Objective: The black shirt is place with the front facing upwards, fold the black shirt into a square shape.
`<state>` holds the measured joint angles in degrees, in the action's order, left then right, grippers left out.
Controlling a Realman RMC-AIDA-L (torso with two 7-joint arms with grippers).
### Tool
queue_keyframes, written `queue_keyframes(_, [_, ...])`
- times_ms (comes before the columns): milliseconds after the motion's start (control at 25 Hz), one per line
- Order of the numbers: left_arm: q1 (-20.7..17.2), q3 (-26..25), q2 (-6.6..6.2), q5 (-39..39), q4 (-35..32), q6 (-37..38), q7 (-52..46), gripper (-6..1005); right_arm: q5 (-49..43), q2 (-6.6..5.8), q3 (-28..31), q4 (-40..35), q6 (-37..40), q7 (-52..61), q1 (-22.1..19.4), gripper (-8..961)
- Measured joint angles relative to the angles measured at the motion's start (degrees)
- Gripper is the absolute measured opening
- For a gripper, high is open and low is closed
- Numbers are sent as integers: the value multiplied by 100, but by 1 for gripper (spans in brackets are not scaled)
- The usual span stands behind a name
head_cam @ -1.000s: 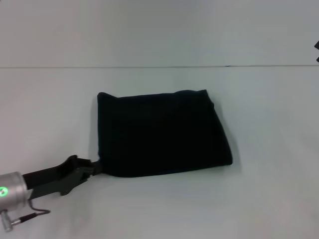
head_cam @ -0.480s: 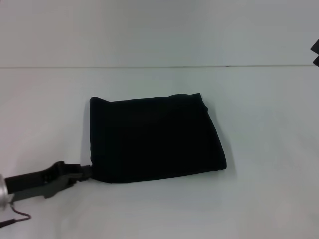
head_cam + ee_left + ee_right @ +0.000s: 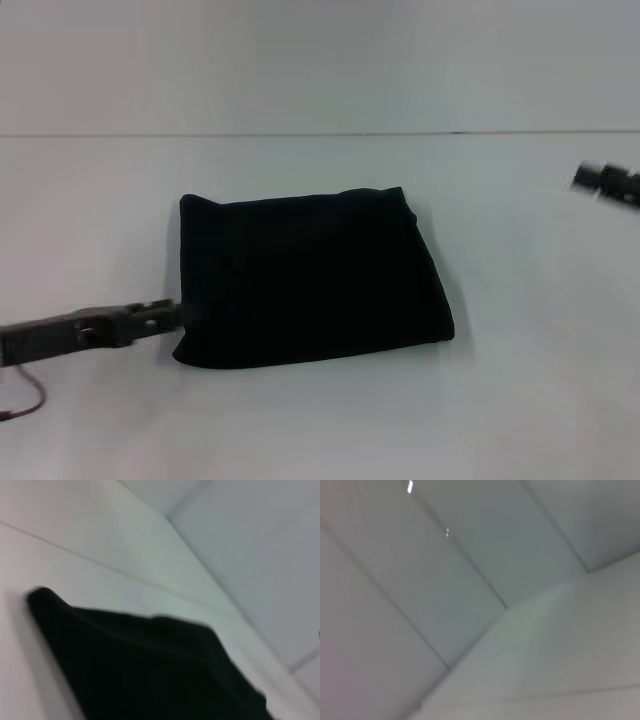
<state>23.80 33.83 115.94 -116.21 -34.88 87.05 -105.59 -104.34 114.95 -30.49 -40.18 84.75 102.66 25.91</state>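
No text, label or number is showing anywhere. The shirt (image 3: 310,280), lying just beside the left gripper (image 3: 165,316), is showing only plain black cloth, folded, with no letters facing up.

Soft, even, fairly bright light fills the head view, with a cool greenish-grey cast over the white table (image 3: 330,430). Shadows are faint: only a thin soft rim shows along the left and right edges of the black shirt (image 3: 310,280), whose surface reads as near-featureless dark with barely visible folds. The left gripper (image 3: 150,318) at the lower left is smeared by motion blur, and the right gripper (image 3: 605,183) at the right edge is blurred too. The left wrist view is soft throughout, the black shirt (image 3: 150,675) fuzzy-edged. The right wrist view is hazy, with two small bright glints at the upper left.
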Motion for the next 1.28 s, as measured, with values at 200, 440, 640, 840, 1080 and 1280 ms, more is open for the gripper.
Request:
queue_keyframes(200, [446,321,173,-4,-86,-330,908,732,-550,70,-524,-265,80,-1315,119,927])
queue_keyframes(440, [864,470,357,-71,-436,-508,1510,835,-775,331,-1280,-474,171,-1946,508,927])
queue_keyframes(640, [986,687,329,-70,-713,-363,1378,907,-929,483,-1653,-767,97,-2073,690,928])
queue_keyframes(840, [1075,787,316,-165,-764,-178,1180,919,-1037,481,-1888,-637,-228,-1986,878,927])
queue_keyframes(1080, [1152,837,282,-197,-783,-214,1122,919,-1079,476,-2458,-603,-831,-1667,997,927])
queue_keyframes(1280, [1173,852,280,-220,-751,-317,1104,919,-1050,488,-2695,-603,-931,-1658,1020,928])
